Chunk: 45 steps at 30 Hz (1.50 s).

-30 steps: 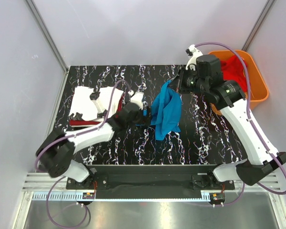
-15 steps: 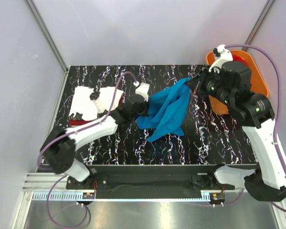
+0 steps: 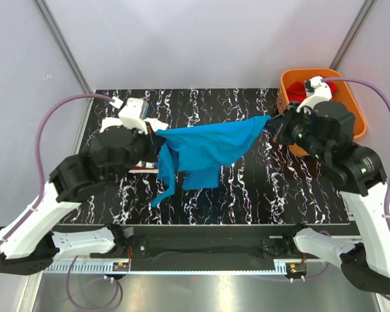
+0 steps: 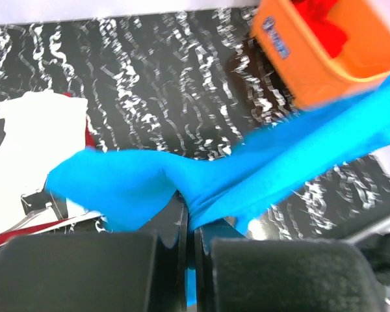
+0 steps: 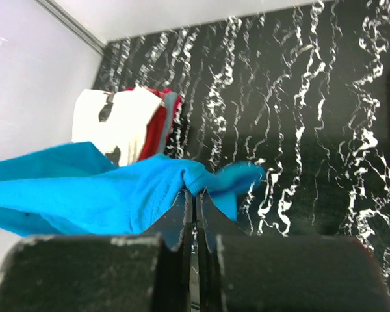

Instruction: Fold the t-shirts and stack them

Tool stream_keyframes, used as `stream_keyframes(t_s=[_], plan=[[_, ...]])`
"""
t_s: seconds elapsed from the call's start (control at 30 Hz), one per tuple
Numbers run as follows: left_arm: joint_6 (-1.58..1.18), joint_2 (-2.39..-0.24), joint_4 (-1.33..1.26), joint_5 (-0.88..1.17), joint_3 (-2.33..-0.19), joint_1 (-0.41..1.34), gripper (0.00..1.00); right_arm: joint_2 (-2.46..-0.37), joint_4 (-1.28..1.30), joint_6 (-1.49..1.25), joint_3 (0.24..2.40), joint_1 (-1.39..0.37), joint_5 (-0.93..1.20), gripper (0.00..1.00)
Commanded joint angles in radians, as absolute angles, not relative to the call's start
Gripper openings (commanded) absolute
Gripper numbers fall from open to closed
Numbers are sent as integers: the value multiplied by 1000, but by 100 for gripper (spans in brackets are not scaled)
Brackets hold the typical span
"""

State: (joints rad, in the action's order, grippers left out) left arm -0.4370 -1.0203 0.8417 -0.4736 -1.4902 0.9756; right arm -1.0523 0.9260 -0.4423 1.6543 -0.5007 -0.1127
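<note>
Top external view shows the blue t-shirt [image 3: 205,146] stretched in the air above the black marbled table [image 3: 260,188]. One end is pinched in the left gripper [image 3: 155,135] and the other in the right gripper [image 3: 271,122], and both wrist views show the jaws clamped on cloth. A white t-shirt [image 5: 114,123] lies on a dark red t-shirt [image 5: 157,127] at the table's left. A brighter red t-shirt [image 3: 329,86] sits in the orange basket [image 4: 325,65].

A robotics lab test cell is shown: a black, white-veined tabletop [image 3: 279,195] is enclosed by plain pale panel walls [image 3: 201,39] held in aluminium struts [image 3: 62,42]. Two white-and-black robot arms [image 3: 42,211] are bolted to a black base bar [image 3: 201,244] at its near edge, and purple cables [image 3: 357,80] are looped from them.
</note>
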Motion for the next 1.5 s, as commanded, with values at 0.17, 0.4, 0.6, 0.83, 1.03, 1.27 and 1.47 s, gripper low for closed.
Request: stream_keyframes(t_s=[0.17, 0.4, 0.6, 0.83, 1.03, 1.27, 1.47], plan=[[-351, -1186, 974, -77, -1615, 764, 0, -1115, 960, -413, 1747, -494, -322, 0], [-324, -1501, 757, 118, -1523, 644, 1, -1348, 889, -385, 1729, -347, -266, 0], [-325, -1765, 738, 42, -1728, 611, 56, -1539, 786, -445, 1763, -173, -155, 37], [-360, -1660, 664, -27, -1488, 606, 88, -1415, 692, -440, 1585, -169, -102, 74], [-426, -1747, 609, -69, -1382, 575, 84, -1275, 542, -459, 1295, -169, -5, 62], [-423, -1995, 692, -126, -1570, 535, 79, -1253, 460, -472, 1121, -170, 94, 57], [-430, -2023, 690, -127, -1554, 413, 79, -1295, 405, -474, 1019, -170, 95, 64]])
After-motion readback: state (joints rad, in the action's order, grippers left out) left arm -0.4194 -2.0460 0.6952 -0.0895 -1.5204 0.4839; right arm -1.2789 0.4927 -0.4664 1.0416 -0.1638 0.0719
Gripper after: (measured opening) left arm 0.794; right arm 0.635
